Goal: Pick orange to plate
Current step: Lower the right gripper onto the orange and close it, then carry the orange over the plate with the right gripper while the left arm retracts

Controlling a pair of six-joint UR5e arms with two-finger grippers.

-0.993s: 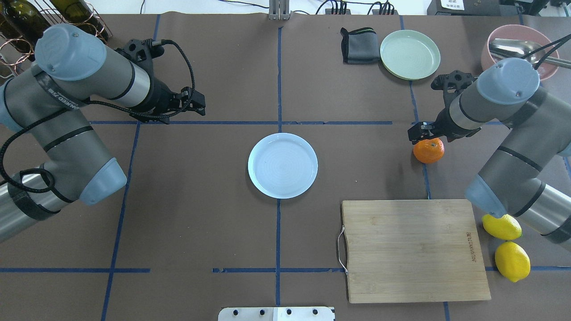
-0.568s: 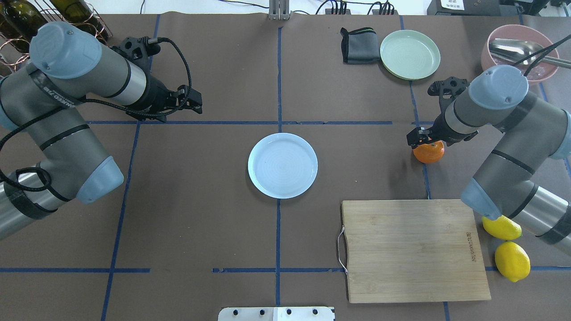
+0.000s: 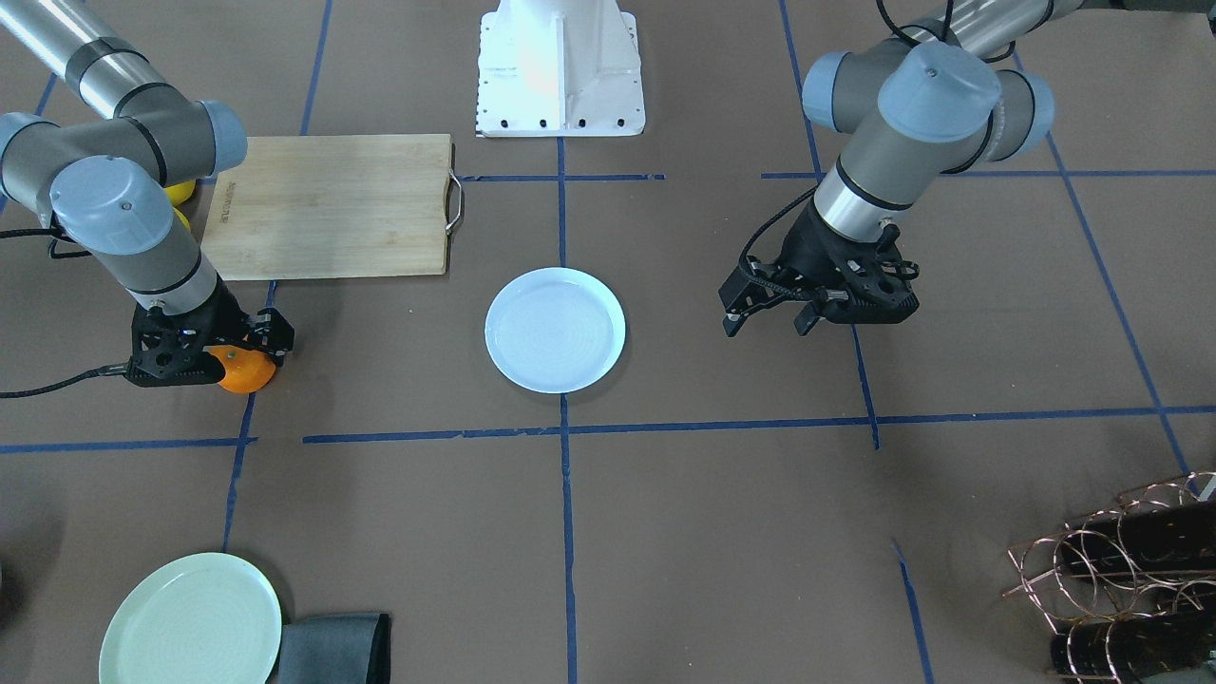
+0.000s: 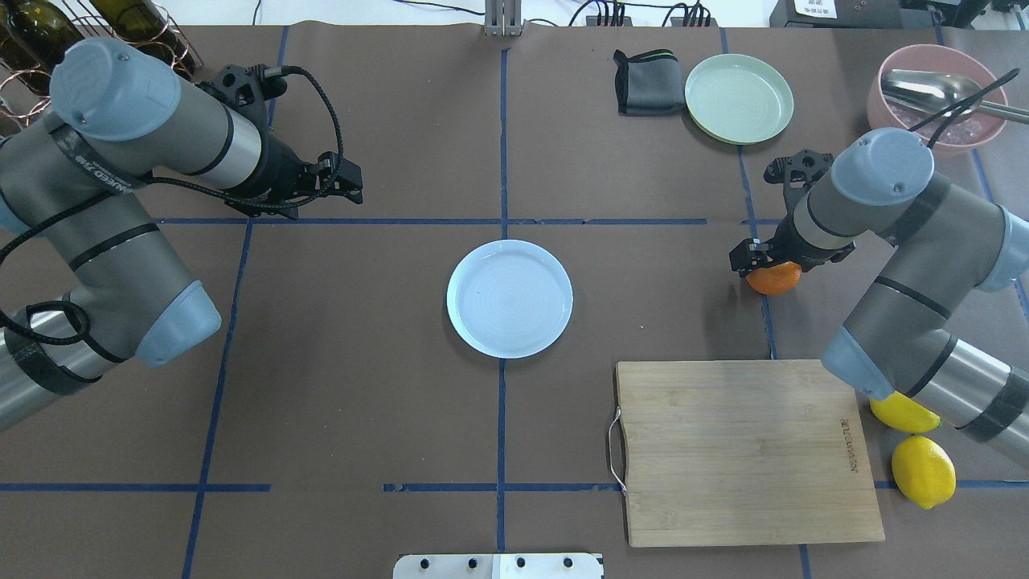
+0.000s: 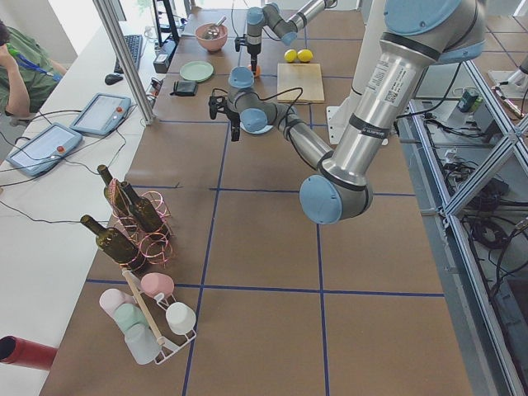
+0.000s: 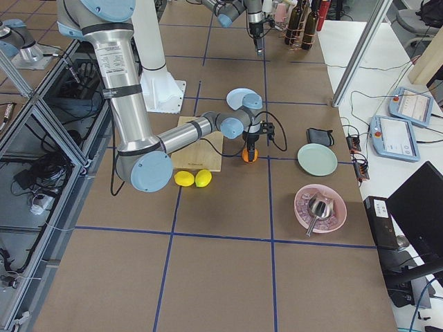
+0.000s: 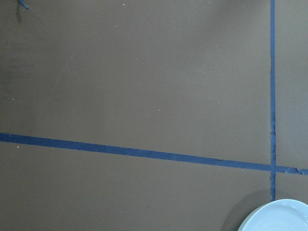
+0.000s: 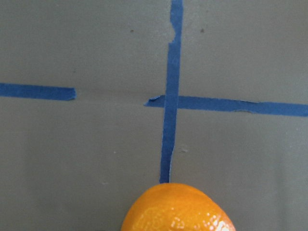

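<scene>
The orange [image 4: 775, 280] rests on the brown table at the right, on a blue tape line; it fills the bottom of the right wrist view [image 8: 178, 209]. My right gripper [image 4: 762, 262] is down over it, open, with a finger on either side [image 3: 275, 336] of the orange [image 3: 244, 374]. The pale bluish-white plate [image 4: 510, 298] lies bare at the table's middle, well to the left of the orange, and its rim [image 7: 279, 217] shows in the left wrist view. My left gripper [image 3: 768, 321] hovers open and holds nothing, beyond the plate's other side.
A wooden cutting board [image 4: 744, 450] lies near the orange, with two lemons [image 4: 923, 470] beside it. A mint-green plate [image 4: 739, 98], a dark folded cloth [image 4: 648, 83] and a pink bowl with a spoon [image 4: 940, 88] sit at the back right. Bottles in a wire rack [image 3: 1130, 579] stand far left.
My right gripper has dropped lower over the orange and now covers more of it. The left arm shifted slightly back towards its own side. The orange and plate stayed put.
</scene>
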